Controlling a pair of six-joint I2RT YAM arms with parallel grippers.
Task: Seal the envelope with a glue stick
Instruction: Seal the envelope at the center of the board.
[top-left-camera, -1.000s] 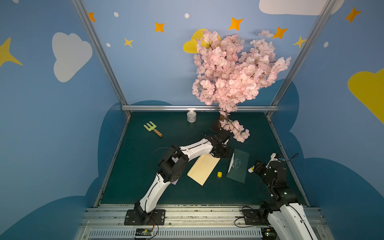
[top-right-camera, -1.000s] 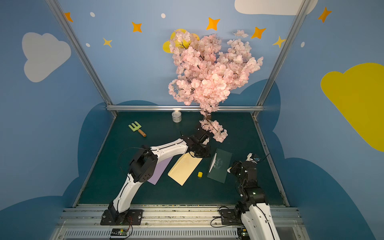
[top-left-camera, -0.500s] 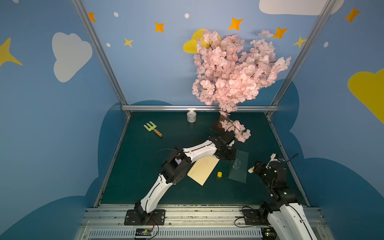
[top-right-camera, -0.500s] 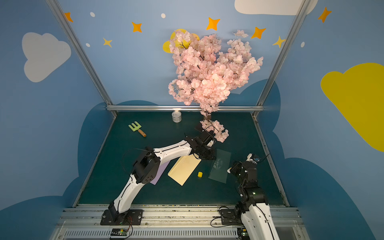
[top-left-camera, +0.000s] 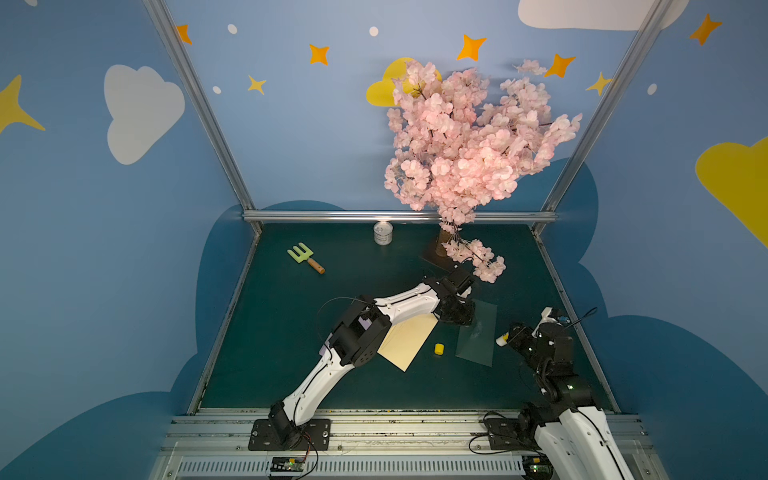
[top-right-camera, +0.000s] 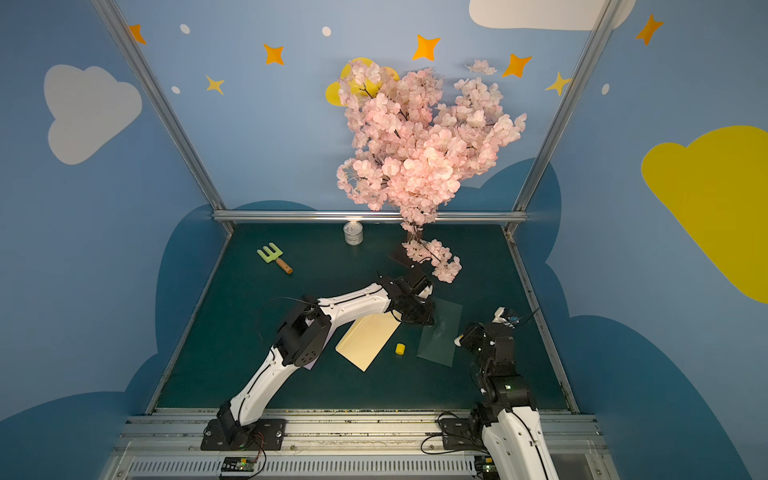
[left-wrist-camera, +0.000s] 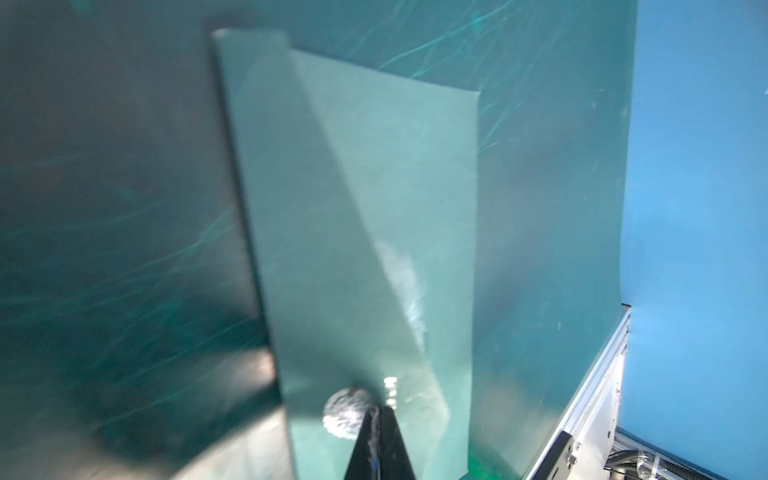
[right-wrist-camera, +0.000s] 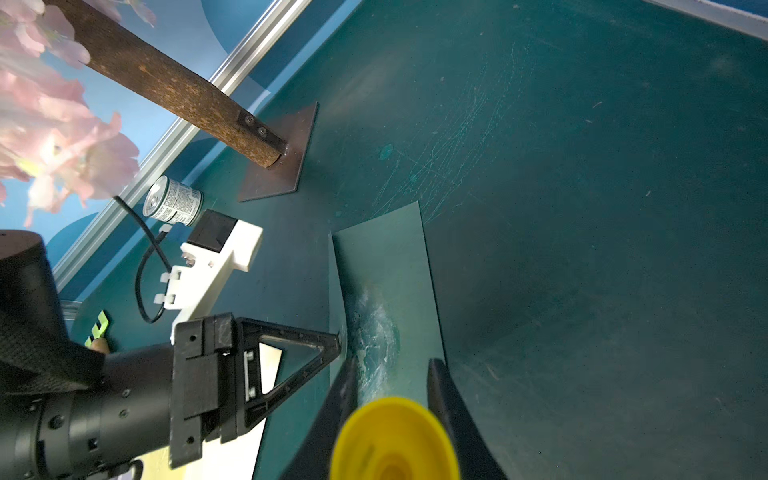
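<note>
Fingers of the left gripper (left-wrist-camera: 379, 415), closed, are pressed on the glue-smeared teal envelope (top-left-camera: 478, 336); the glue stick (right-wrist-camera: 395, 440) is clamped in the right gripper (right-wrist-camera: 392, 365) nearby. Only pressing shut is judged left.

A staged robot test cell in a lab. An aluminium frame (top-left-camera: 199, 104) holds blue walls (top-left-camera: 104, 270) painted with clouds and stars. Robot arms (top-left-camera: 316, 386) are bolted to a rail (top-left-camera: 415, 424) beside a green mat (top-left-camera: 270, 332) and a fake blossom tree (top-left-camera: 465, 145).

yellow cap (top-left-camera: 439, 348), dark green envelope (top-left-camera: 478, 332)
</note>
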